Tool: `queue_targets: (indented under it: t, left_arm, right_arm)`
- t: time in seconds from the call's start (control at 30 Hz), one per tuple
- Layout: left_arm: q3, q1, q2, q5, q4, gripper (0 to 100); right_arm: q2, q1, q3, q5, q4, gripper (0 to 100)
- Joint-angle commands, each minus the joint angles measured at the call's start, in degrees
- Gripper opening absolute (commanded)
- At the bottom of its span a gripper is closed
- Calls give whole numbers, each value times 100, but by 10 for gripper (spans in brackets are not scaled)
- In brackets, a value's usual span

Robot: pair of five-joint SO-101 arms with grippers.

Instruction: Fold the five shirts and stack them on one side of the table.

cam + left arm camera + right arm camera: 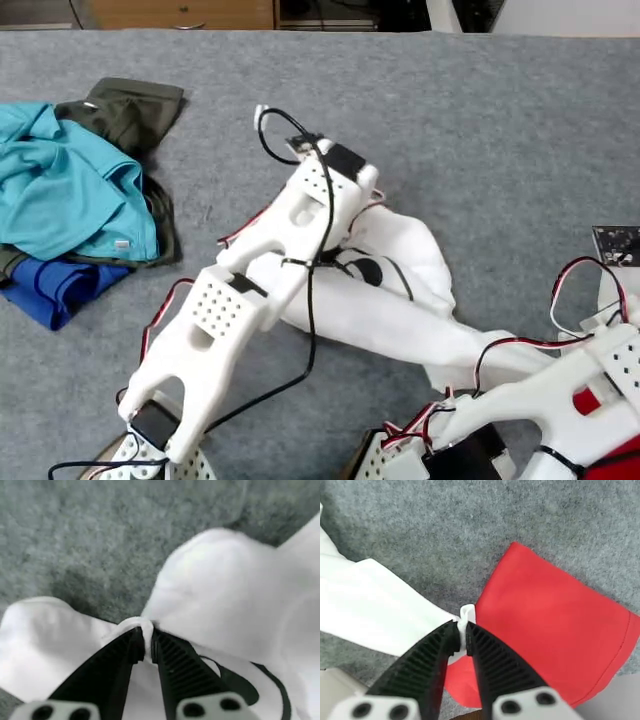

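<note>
Where the grey desk (480,130) reaches its left edge, a teal shirt (70,190), a dark green shirt (130,110) and a blue shirt (55,285) lie heaped together. Near the middle the white shirt (420,265) lies crumpled, with the left pincer (148,647) pressed together on a fold of it. Further right, the right pincer (461,632) pinches its edge just beside the red shirt (545,625)

Nothing here is showing as readable text. The crumpled white cloth shirt (400,320) at mid-frame is carrying a black curved print, with no letters coming through. The small pale sewn tag (122,244) on the bright teal cloth shirt (70,190) at the left is looking too small to read.
</note>
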Motion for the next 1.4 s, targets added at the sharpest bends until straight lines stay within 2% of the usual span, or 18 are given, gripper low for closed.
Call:
queue_targets:
  t: [0.0, 0.13, 0.3, 0.5, 0.73, 0.93, 1.1, 1.37]
  left_arm:
    - [-642, -237, -110, 0, 70, 18]
    - [-1301, -404, -418, -281, 97, 18]
    - [-1785, -615, -1385, -404, 97, 18]
    - [-1916, -1231, -2765, -448, 97, 18]
    - [-1916, -2180, -4585, -1424, 79, 18]
    - [-1916, -2787, -6053, -2567, 44, 18]
    - [-1855, -2901, -7002, -3437, 70, 18]
    - [-1846, -2910, -8084, -3763, 79, 18]
  right_arm:
    - [22, -127, -92, -185, -88, 4]
    - [-4, -479, -444, -563, -70, 4]
    - [-4, -1305, -1200, -1354, -79, 4]
    - [31, -2264, -2431, -2444, -88, 4]
    - [31, -2782, -4242, -4044, -888, 4]
    - [31, -3011, -5490, -4211, -1662, 4]
    - [31, -3064, -6545, -4193, -2303, 4]
    - [13, -3064, -8207, -4176, -2523, 4]
